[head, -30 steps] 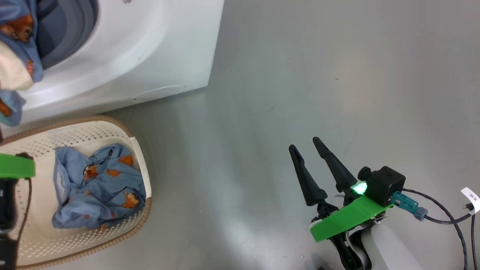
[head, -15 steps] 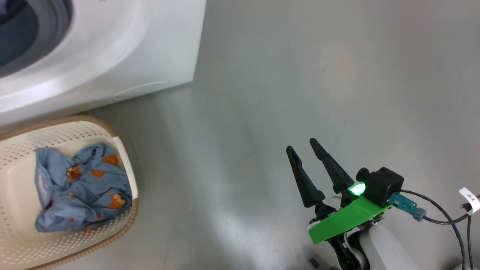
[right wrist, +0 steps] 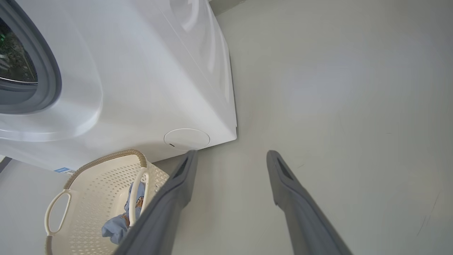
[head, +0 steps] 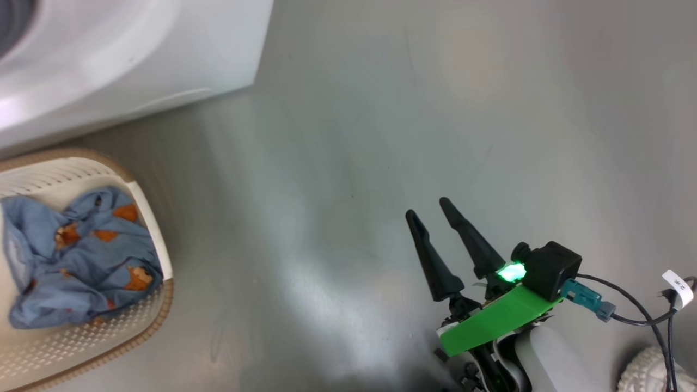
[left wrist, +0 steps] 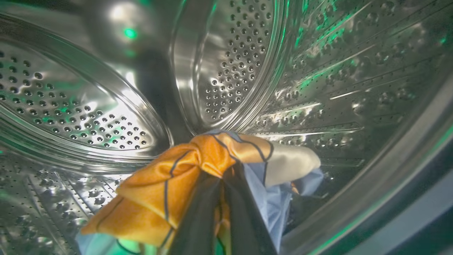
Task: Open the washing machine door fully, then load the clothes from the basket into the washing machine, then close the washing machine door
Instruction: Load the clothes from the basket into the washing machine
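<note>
Inside the steel perforated drum of the washing machine, my left gripper is shut on a bunched garment of light blue, orange and cream cloth. More light blue clothes with orange-brown figures lie in the cream basket on the floor before the machine. My right gripper stands open over bare floor to the right, holding nothing. The right wrist view looks past that gripper at the machine, the basket and the clothes. The washing machine door is out of view.
Grey floor stretches wide between the machine and my right arm. A black cable with a white tag trails at the right edge. A pale textured object sits at the bottom right corner. The machine's round lower flap faces the basket.
The head camera has swung right, so machine and basket slide left in the picture. The left arm and its garment, at the drum mouth a second ago, have left the head view. The right gripper has moved a little.
</note>
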{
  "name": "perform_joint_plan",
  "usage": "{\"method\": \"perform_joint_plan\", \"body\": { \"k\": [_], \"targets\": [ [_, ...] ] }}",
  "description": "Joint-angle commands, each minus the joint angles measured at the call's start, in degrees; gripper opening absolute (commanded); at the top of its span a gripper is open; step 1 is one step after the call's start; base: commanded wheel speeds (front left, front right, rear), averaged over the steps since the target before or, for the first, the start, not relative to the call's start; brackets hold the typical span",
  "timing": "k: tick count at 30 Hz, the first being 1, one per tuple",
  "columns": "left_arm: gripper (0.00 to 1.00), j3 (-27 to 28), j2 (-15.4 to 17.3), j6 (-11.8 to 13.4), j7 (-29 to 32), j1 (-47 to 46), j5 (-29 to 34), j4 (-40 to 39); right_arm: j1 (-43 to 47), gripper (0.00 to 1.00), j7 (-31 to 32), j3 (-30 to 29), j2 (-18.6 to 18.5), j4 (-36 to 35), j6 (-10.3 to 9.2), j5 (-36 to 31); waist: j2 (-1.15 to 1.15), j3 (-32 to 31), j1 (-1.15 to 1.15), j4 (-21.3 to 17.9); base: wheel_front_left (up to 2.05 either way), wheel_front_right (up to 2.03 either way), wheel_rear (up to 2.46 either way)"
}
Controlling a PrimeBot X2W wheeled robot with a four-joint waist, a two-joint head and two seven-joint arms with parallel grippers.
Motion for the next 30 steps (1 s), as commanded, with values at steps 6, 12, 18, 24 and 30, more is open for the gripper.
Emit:
{"method": "perform_joint_plan", "body": {
  "k": [6, 12, 18, 24, 30],
  "targets": [
    [0.00, -1.3, 4.6, -0.1, -2.1, -5.7, -1.1, 1.4, 1.5, 1.00, -0.7, 2.9, 0.2, -1.6, 0.09, 0.8, 0.00, 4.4, 0.00, -1.7, 0.00, 0.00, 0.00],
    [0.00, -2.9, 5.3, -0.1, -4.9, -12.7, -1.8, 3.5, 1.1, 1.00, -0.7, 4.4, 0.2, -2.5, 0.09, 0.7, 0.00, 6.6, 0.00, -2.4, 0.00, 0.00, 0.00],
    [0.00, -5.3, 6.7, -0.1, -5.6, -17.9, -2.7, 6.5, 1.3, 1.00, -0.7, 5.2, 0.2, -2.5, 0.09, 0.7, 0.00, 7.2, 0.00, -2.7, 0.00, 0.00, 0.00],
    [0.00, -9.5, 7.8, -0.1, -0.5, -19.6, -5.6, 10.6, 1.1, 1.00, -0.7, 5.9, 0.2, -2.0, 0.09, 1.1, 0.00, 7.2, 0.00, -2.7, 0.00, 0.00, 0.00],
    [0.82, -11.6, 8.0, -0.1, -1.3, -19.4, -6.2, 13.1, 0.5, 1.00, -0.7, 5.6, 0.2, -1.4, 0.09, 1.3, 0.00, 6.5, 0.00, -2.0, 0.00, 0.00, 0.00]
  ]
}}
